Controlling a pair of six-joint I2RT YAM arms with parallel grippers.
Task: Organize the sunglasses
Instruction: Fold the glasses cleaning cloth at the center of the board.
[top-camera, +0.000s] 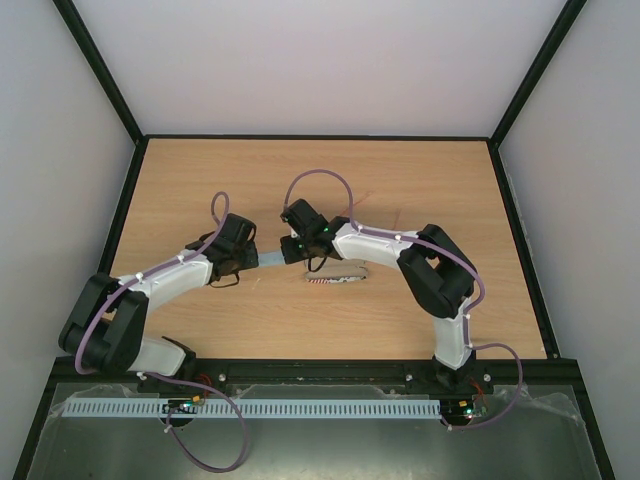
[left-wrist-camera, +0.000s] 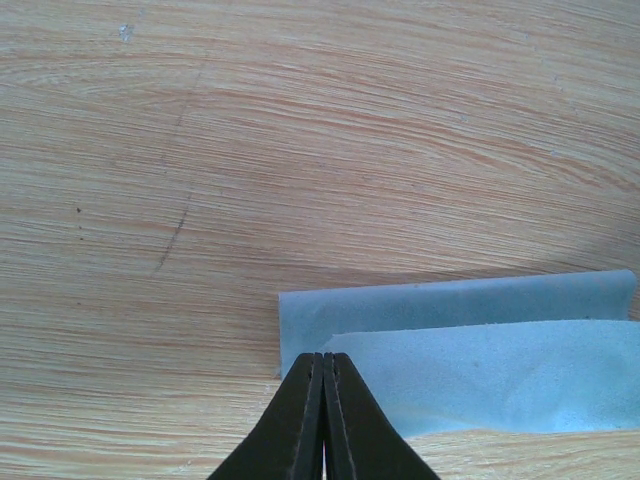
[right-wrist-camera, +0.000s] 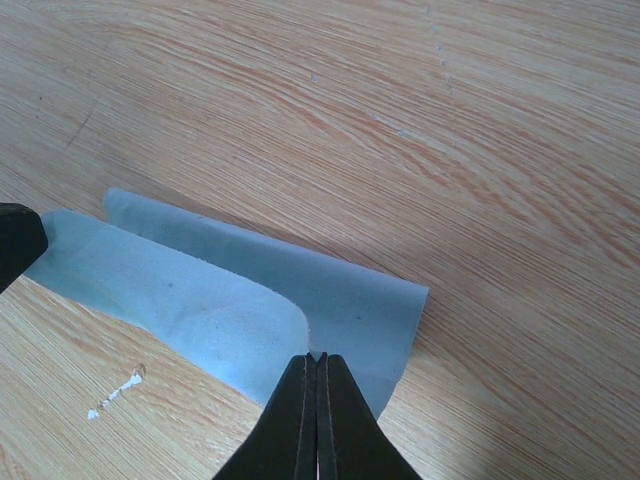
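Closed black fingers of the left gripper (left-wrist-camera: 323, 366) pinch one end of a folded light blue cloth (left-wrist-camera: 480, 340), and the right gripper (right-wrist-camera: 316, 364) is likewise clamped on the opposite end. The cloth lies on the wooden tabletop (left-wrist-camera: 300, 150) with its top layer doubled over the lower one. A flag-patterned case (top-camera: 337, 277) sits just beside the right gripper; the sunglasses cannot be made out in any view.
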